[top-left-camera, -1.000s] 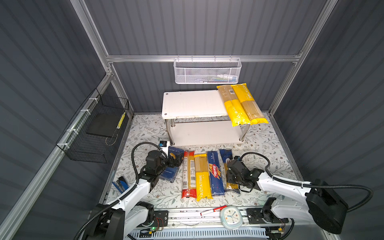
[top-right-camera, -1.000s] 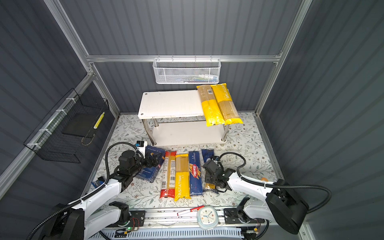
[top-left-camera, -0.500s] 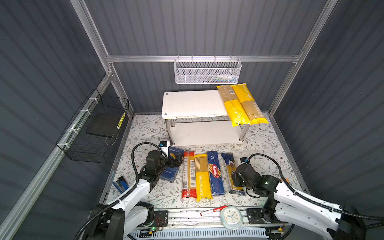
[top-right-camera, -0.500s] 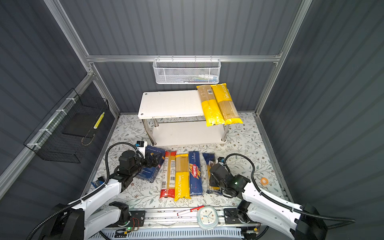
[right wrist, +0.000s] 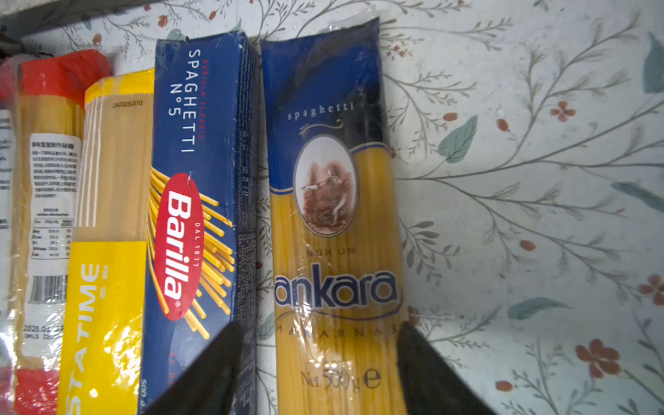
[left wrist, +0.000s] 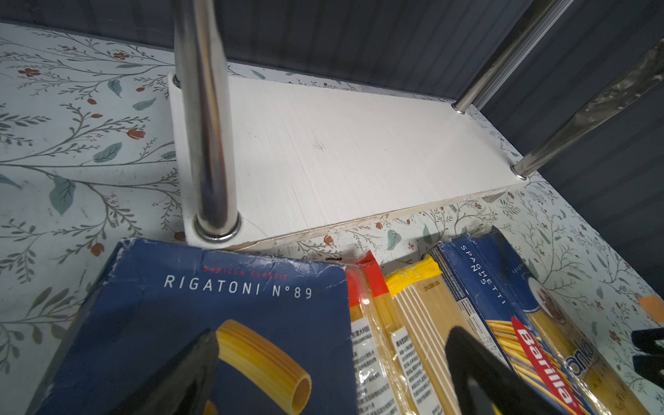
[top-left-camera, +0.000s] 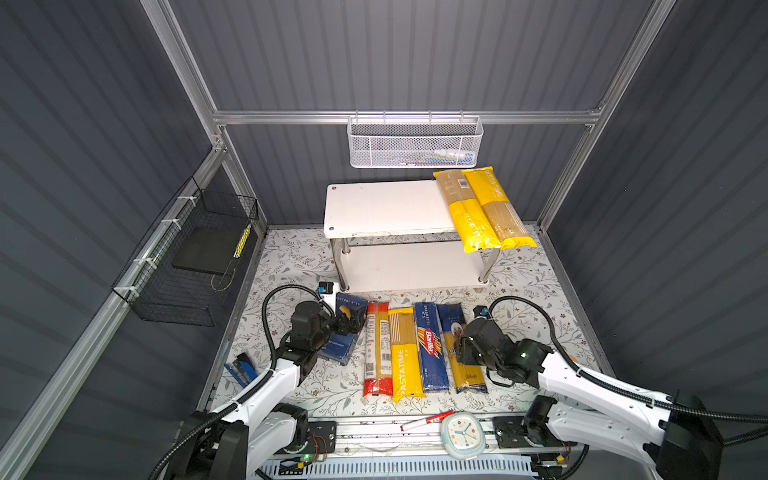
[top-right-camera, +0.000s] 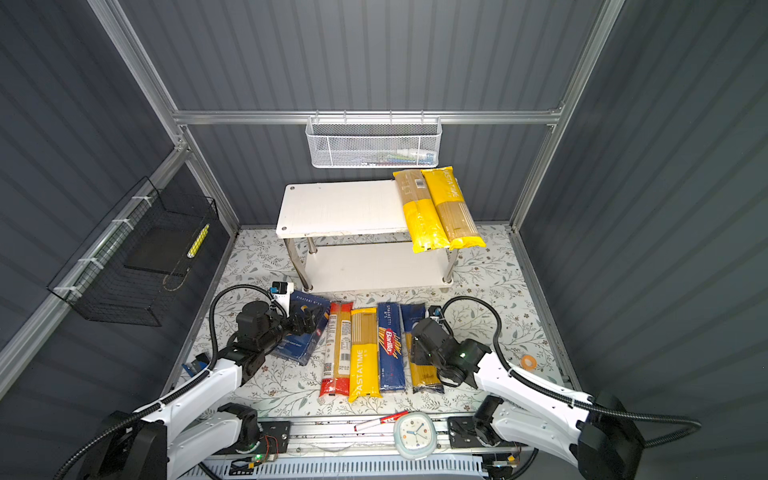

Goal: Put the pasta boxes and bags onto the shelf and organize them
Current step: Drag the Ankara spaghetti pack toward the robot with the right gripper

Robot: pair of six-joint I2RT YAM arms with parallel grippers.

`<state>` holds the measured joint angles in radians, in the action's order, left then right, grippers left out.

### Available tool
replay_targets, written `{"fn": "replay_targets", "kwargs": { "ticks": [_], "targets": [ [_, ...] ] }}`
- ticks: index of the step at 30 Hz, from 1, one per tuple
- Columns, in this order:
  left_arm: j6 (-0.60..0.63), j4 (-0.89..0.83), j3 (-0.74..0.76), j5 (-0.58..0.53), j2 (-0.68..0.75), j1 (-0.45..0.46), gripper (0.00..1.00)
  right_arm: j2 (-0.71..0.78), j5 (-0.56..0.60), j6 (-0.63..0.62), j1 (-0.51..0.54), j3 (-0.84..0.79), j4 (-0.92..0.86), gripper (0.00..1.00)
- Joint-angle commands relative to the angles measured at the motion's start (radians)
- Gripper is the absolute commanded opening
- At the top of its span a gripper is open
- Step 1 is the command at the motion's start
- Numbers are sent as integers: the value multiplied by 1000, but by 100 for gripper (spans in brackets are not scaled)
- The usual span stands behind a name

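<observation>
- The mat point(top-left-camera: 523, 299) is the biggest thing here. In both top views its lower right, past the row of pasta, is bare except for a small orange ring under the right arm's reach, so the right arm has loads of room to swing out.
- The shelf point(top-left-camera: 386, 208) sits upper centre against the back wall. Its top is bare left of the bags and the lower board point(top-left-camera: 411, 266) is totally bare. Headroom down there looks tight under the top board, though.
- Two top bags point(top-left-camera: 482, 208) lie side by side, slanted, at the right end of the shelf top. Their near ends poke past the front edge, probably because they're longer than the board is deep. Anything lifted straight up under them could snag.
- The rigatoni box point(left wrist: 201, 287) lies flat on the mat at the left end of the row, lower centre, with its far edge just beside a shelf leg point(left wrist: 204, 125). The left gripper point(left wrist: 334, 330) hovers over it with jaws wide apart, holding nothing.
- The red-end bag point(top-left-camera: 376, 345), yellow bag point(top-left-camera: 405, 353) and spaghetti box point(top-left-camera: 430, 345) lie parallel and packed edge to edge, with basically no finger room between them.
- The ankara bag point(right wrist: 334, 215) is at the right end of the row, with a thin gap to the spaghetti box and open mat on the other side. The right gripper point(right wrist: 318, 330) is spread and straddles the bag's width, not clamped. It's likely lining up a pinch across the narrow side. Its inner finger sits over the box edge, which might catch.
</observation>
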<state>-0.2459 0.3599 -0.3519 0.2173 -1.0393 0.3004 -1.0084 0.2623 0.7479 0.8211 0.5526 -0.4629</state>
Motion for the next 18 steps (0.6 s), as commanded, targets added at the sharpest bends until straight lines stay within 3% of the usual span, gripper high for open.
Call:
{"fn": "replay_targets", "kwargs": {
  "ticks": [1,3,9,18],
  "targets": [
    [-9,-10,2,-7,13,2,99,-21,19,-9,2,23,-25,81],
    [-9,-8,1,-4,11,2,100,-44,37,-10,1,24,-41,89],
    [-10,-3,1,-2,3,2,99,-170,26,-38,-18,31,-22,99],
    [-9,-5,2,-8,6,2,99,-326,-55,-114,-53,58,112,99]
  ]
}}
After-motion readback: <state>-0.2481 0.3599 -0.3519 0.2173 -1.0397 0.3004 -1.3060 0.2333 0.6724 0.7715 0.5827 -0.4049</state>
